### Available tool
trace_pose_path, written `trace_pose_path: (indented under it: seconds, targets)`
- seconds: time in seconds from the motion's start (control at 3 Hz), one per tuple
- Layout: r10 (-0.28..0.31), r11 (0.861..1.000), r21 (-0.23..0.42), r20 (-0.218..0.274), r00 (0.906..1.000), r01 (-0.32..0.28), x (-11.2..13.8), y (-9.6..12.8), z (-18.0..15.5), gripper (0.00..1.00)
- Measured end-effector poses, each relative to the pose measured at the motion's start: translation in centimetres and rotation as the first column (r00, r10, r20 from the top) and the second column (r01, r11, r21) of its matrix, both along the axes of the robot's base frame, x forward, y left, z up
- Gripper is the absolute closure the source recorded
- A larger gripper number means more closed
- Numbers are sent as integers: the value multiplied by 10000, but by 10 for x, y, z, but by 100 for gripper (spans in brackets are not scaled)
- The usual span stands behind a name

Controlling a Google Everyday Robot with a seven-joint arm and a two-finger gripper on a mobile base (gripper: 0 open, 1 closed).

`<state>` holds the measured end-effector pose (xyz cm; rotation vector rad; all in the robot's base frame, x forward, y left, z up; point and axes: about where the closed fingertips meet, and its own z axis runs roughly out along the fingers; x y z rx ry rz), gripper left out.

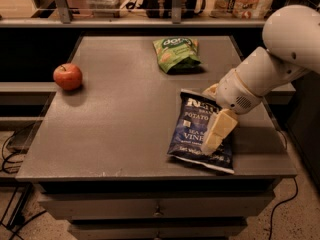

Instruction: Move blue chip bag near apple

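Grey and matt, the flat worktop (115,129) carries three things. A large dark-blue crinkly chip bag (192,134) with white lettering lies flat near the front right edge, its top end pointing towards the back and its lower end close to the front lip. A small round red apple (67,76) with a yellowish patch sits near the left edge, well apart from the chip bag, with bare worktop between them. A smaller green snack bag (176,53) lies towards the back, behind the chip bag and apart from it.

The robot's white rounded arm (280,49) reaches in from the right. Its cream-coloured two-finger hand (209,119) is over the right half of the chip bag, fingers spread: one finger (218,131) lies across the bag's right side pointing to the front, the other pokes out near the bag's top right corner. Nothing is pinched between them. Whether the lower finger touches the foil or hangs just above it cannot be told.

Under the worktop run grey drawer fronts (155,209), and behind it a pale ledge (150,21) crosses the view.
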<state>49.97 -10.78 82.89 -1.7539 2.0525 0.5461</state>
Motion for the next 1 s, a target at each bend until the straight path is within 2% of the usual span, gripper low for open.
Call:
trace_pose_path:
  seconds: [0.33, 1.0]
  targets:
    - [-81, 9998, -192, -354, 9993, 74, 9, 0, -19, 19]
    - [-96, 9997, -214, -350, 9993, 88, 10, 0, -7, 64]
